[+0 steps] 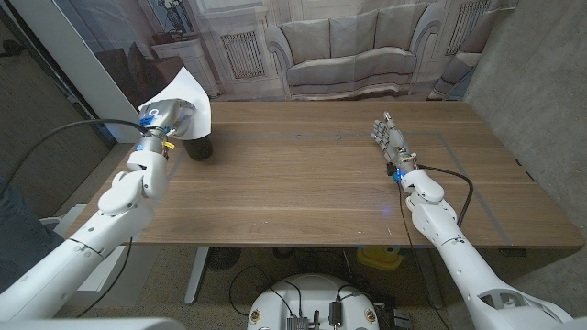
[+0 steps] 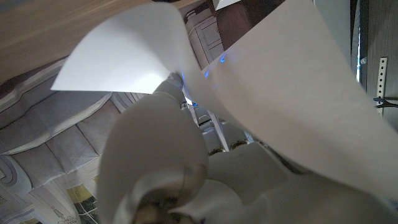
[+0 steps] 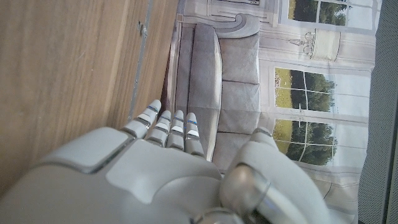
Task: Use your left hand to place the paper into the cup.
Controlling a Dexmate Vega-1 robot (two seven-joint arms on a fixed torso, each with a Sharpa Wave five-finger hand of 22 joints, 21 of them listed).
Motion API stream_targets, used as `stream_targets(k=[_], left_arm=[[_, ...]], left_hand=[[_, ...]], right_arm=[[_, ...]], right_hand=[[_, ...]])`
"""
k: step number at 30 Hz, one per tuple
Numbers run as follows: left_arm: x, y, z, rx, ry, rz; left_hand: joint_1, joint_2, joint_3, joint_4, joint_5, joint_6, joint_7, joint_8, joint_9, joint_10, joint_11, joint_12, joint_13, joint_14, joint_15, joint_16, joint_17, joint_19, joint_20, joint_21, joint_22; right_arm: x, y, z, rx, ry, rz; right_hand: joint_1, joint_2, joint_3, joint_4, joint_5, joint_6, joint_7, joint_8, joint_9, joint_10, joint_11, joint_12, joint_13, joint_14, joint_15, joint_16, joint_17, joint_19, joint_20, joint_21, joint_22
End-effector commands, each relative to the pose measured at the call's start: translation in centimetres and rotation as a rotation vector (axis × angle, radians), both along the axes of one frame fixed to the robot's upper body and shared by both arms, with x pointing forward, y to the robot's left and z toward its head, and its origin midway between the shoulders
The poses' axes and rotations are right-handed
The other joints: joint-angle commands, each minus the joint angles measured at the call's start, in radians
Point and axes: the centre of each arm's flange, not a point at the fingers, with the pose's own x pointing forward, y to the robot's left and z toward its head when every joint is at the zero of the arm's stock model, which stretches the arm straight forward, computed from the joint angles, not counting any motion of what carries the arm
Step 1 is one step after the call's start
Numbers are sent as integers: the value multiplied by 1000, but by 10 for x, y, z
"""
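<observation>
A white sheet of paper is held by my left hand at the table's far left. The hand and paper hang just above a dark cup that stands on the table; most of the cup is hidden behind them. In the left wrist view the curled paper bends over my left hand, pinched against it. My right hand hovers on its edge above the right side of the table, fingers straight and together, holding nothing. The right wrist view looks along the palm side of my right hand.
The wooden table stretches between the two hands. A backdrop printed with a sofa hangs behind the far edge. A black cable runs along my left arm.
</observation>
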Motion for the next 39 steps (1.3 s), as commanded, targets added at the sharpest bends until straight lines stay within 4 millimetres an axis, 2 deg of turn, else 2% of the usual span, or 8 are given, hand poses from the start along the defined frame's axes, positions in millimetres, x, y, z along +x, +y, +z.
stream_targets(k=[1, 19, 34, 39], left_arm=[[10, 12, 6, -4, -6, 15], [28, 5, 6, -7, -14, -25], [44, -1, -10, -32, 16, -53], [45, -2, -10, -36, 24, -48]], left_hand=[[-2, 4, 11, 1, -5, 9, -4, 4, 2, 9, 0, -1, 3, 5, -130, 1, 3, -6, -1, -6, 2], [-4, 2, 19, 4, -6, 14, -5, 3, 1, 11, -2, -2, 3, 4, -129, -1, 2, -8, -7, -8, 1], [-8, -2, 23, 7, -7, 17, -8, 1, 1, 11, -3, -4, 3, -3, -127, -4, 2, -11, -9, -9, 1], [-8, -3, 27, 7, -8, 11, -15, -3, 1, 4, -2, -7, 3, -25, -130, -12, 2, -33, -1, -17, 1]], right_arm=[[3, 0, -1, 2, 10, -6], [-3, -2, 4, -2, -2, -18], [-3, 2, 7, -16, -8, -14], [-1, 3, 6, -8, -7, -12]], right_hand=[[1, 5, -2, -4, 0, 4, 1, 0, 6, 7, 1, -4, 2, 6, -1, -6, 1, 8, -23, -1, 5], [1, 6, -3, -5, 0, 4, 1, 0, 6, 8, 1, -3, 2, 6, -1, -6, 1, 9, -23, -5, 5], [1, 7, -4, -7, 1, 3, 1, 0, 6, 8, 1, -3, 2, 6, -1, -6, 1, 11, -23, -8, 6], [1, 7, -4, -7, 1, 4, 1, 0, 6, 7, 0, -3, 2, 6, -1, -6, 1, 11, -23, -9, 6]])
